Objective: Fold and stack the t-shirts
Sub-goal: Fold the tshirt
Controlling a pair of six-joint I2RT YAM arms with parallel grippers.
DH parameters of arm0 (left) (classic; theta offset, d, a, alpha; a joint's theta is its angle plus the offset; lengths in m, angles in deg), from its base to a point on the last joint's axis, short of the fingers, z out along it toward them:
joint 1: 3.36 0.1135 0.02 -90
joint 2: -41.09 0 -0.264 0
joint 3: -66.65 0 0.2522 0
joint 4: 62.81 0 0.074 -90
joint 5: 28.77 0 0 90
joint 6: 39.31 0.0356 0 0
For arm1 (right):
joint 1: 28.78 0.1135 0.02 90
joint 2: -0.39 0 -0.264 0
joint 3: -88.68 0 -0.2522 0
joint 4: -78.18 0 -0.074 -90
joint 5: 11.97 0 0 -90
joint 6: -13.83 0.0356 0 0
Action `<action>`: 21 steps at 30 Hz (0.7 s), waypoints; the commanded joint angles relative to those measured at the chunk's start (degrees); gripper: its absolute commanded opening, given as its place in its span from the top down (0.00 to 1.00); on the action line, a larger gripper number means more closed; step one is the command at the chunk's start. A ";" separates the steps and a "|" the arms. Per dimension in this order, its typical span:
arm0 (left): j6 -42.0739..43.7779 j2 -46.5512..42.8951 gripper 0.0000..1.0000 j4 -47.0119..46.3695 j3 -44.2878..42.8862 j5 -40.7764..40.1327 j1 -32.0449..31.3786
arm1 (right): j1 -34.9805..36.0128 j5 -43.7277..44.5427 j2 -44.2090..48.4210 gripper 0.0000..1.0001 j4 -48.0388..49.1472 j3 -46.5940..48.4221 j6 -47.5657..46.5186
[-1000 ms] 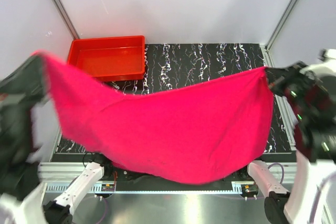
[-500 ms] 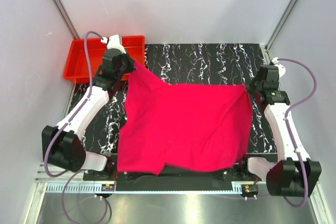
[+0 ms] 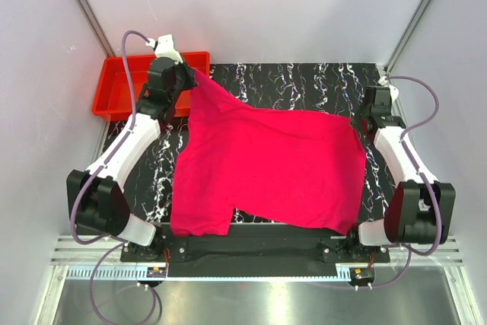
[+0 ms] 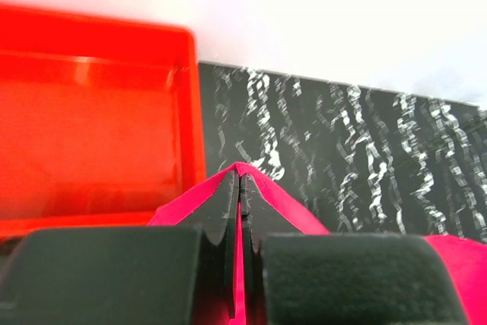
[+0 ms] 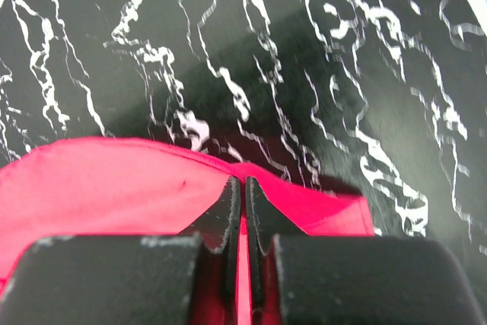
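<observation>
While the left pincer [image 4: 240,179] and right pincer [image 5: 243,185] pinched the t-shirt's [image 3: 266,165] eleven- and three-o'clock corners, spreading was under way; flattening looked next.

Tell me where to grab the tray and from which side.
Probably the tray's near long wall, toward its left end, from straight above, one finger inside. It is open-topped with thin upright walls, and that end is clear of the shirt and the left gripper.
</observation>
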 commanded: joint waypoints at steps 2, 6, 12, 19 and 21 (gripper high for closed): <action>-0.47 2.54 1.00 -5.74 -5.59 3.16 0.37 | -0.09 1.71 -4.16 1.00 3.41 7.16 -4.46; -0.73 4.65 1.00 -3.72 -9.46 4.30 0.37 | -1.32 1.90 -8.20 1.00 3.06 11.21 -6.14; -0.12 6.24 1.00 -0.91 -12.98 5.36 0.37 | -3.60 1.46 -13.12 1.00 1.39 17.81 -8.68; 1.20 6.94 1.00 2.87 -13.08 5.62 0.54 | -5.19 -1.53 -17.35 1.00 -1.16 23.26 -9.04; 1.29 7.20 1.00 3.66 -12.99 6.50 0.54 | -5.19 -3.19 -18.23 1.00 -3.26 24.67 -8.34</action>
